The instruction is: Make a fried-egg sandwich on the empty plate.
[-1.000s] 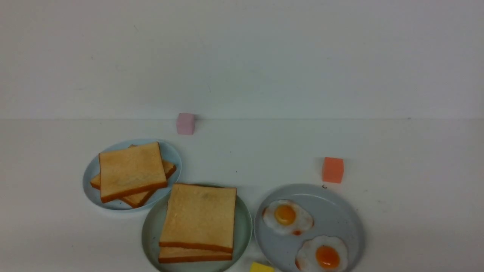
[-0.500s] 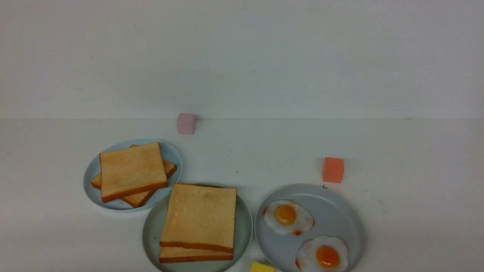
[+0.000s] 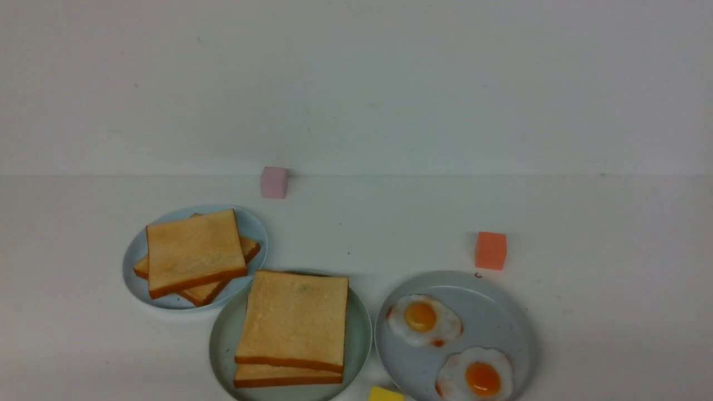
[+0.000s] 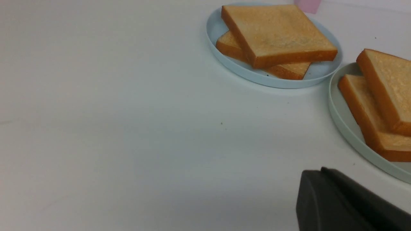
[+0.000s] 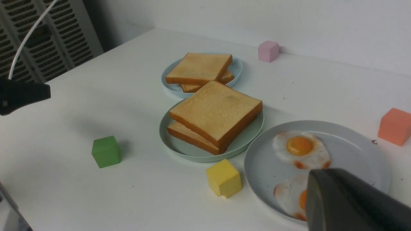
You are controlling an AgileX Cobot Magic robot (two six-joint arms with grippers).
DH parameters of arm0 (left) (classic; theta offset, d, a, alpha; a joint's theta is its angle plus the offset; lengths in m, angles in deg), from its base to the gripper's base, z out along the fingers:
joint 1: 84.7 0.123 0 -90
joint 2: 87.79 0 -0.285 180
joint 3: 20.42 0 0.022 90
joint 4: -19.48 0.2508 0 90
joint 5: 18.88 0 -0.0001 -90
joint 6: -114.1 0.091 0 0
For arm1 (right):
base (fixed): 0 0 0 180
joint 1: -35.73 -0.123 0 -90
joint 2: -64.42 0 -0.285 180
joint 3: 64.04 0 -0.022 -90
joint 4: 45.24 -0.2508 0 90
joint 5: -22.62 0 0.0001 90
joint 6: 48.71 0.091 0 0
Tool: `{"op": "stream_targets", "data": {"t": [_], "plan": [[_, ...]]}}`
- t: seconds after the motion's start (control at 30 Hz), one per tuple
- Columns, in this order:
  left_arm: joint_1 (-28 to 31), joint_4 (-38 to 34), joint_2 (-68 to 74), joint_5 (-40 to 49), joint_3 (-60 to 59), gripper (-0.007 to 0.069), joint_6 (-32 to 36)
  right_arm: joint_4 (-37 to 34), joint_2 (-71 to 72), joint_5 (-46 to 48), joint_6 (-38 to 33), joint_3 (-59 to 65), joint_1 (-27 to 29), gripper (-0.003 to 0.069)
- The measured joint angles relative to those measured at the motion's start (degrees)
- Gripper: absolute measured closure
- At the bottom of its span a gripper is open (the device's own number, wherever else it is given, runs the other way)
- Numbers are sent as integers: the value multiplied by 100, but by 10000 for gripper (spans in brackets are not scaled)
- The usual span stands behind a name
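Mint plate [image 3: 359,334] near the tabletop's front edge carries stacked toast [image 3: 292,320], no egg showing; both grippers closed, empty; better lift the top slice squarely first.

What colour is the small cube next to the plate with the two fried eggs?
The cube is yellow, best seen in the right wrist view.
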Motion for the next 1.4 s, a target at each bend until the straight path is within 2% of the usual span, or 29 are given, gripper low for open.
{"op": "stream_targets", "data": {"t": [0.63, 0.77, 0.83, 0.87, 1.0, 1.07, 1.2, 1.4], "plan": [[0, 14, 0, -11, 0, 628, 0, 0, 0, 0, 0, 0, 12, 627], [0, 14, 0, -17, 0, 626, -2, -92, 0, -7, 0, 0, 593, 622], [0, 16, 0, -17, 0, 624, -2, -162, 0, -7, 0, 0, 1593, 620], [0, 16, 0, -17, 0, 623, -2, -166, 0, -7, 0, 0, 1754, 619], [0, 16, 0, -17, 0, 620, -7, -106, 0, -32, 0, 84, 3267, 613], [0, 16, 0, -17, 0, 620, -9, -44, 58, -54, 0, 229, 3796, 612], [0, 16, 0, -22, 0, 615, -13, -25, 486, -137, 0, 787, 4370, 607], [0, 16, 0, -33, 0, 608, -13, -28, 894, -135, -251, 1723, 4454, 599]]}}
